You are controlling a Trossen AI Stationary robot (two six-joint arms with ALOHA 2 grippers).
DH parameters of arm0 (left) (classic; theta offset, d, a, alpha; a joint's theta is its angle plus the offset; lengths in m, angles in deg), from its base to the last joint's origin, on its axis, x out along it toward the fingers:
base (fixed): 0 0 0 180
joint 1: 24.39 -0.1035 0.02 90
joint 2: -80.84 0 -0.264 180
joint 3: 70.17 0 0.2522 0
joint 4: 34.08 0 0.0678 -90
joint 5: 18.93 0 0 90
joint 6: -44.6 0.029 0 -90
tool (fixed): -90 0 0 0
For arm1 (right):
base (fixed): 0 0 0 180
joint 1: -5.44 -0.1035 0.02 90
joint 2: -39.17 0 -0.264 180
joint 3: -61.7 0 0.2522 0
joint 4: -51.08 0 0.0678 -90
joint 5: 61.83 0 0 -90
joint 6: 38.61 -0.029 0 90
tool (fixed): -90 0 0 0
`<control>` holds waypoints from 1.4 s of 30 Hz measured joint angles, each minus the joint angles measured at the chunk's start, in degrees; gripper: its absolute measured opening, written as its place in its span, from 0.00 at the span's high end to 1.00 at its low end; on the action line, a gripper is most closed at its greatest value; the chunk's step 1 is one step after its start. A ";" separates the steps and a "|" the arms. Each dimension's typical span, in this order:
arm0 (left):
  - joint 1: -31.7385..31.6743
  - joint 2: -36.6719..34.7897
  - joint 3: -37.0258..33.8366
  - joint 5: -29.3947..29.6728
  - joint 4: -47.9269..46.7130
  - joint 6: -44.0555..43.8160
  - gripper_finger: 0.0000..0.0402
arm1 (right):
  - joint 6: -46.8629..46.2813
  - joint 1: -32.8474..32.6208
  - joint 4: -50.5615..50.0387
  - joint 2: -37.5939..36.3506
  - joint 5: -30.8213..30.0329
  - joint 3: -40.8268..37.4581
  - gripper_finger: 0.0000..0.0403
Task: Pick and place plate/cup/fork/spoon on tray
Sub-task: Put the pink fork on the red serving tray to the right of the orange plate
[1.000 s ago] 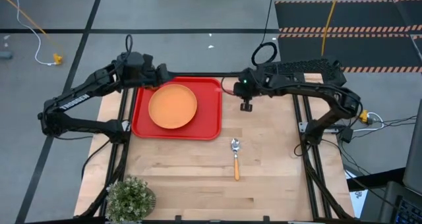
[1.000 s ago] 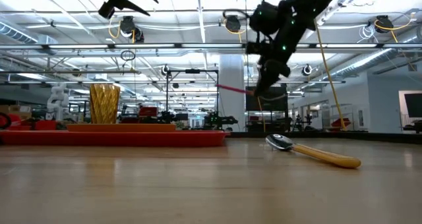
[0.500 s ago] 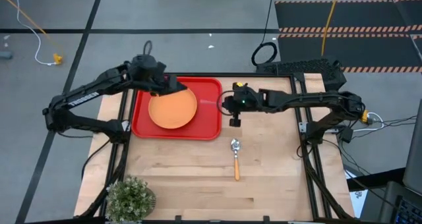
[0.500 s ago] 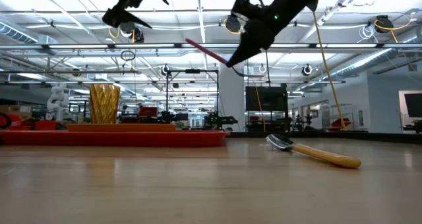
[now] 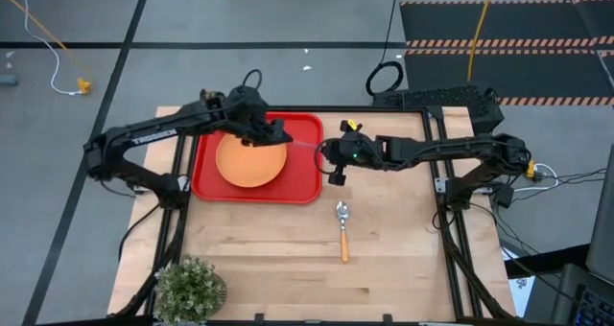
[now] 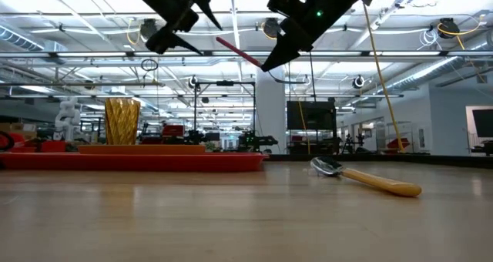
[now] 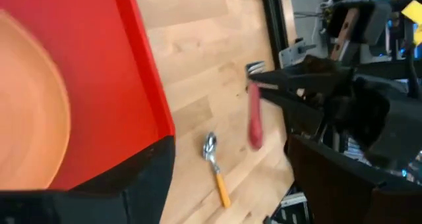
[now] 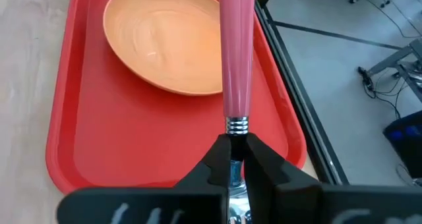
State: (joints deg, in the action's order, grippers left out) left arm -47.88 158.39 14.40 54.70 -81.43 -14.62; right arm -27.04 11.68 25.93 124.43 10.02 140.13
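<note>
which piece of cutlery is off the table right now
The fork, pink handle: the right hand grips it by its metal end, in the air at the tray's edge. The orange-handled spoon lies flat on the wooden table.

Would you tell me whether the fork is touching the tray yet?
Apart. In the low view the fork hangs high in the right gripper, well above the tray.
</note>
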 joint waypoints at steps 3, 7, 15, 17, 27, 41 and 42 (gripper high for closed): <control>0.00 1.34 0.00 0.34 3.38 -1.24 0.31 | 0.04 0.13 0.01 0.00 -0.03 0.00 0.98; 0.00 2.79 0.00 0.35 6.76 -2.26 0.36 | 0.09 0.13 -0.23 0.00 -0.02 0.00 0.98; 0.44 5.46 0.00 -0.18 8.23 -4.05 0.46 | 0.24 0.13 -0.90 0.00 -0.17 0.00 0.98; 0.70 5.70 0.00 -0.20 9.02 -4.50 0.49 | 0.87 0.13 -0.92 0.00 -1.46 0.00 0.98; 1.07 5.73 0.00 -0.12 10.30 -4.69 0.71 | 1.29 1.14 -1.21 0.00 -1.73 0.00 0.98; 1.03 5.71 0.00 1.03 11.42 -1.98 0.92 | 2.86 1.36 -0.36 0.02 -1.95 -0.09 0.94; 1.02 5.70 0.00 1.31 11.87 -1.96 0.92 | 1.95 1.36 -0.13 0.02 -1.95 -0.11 0.93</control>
State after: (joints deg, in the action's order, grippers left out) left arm -46.86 164.09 14.40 56.01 -69.55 -16.58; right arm -25.09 13.03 25.79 124.45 8.07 140.02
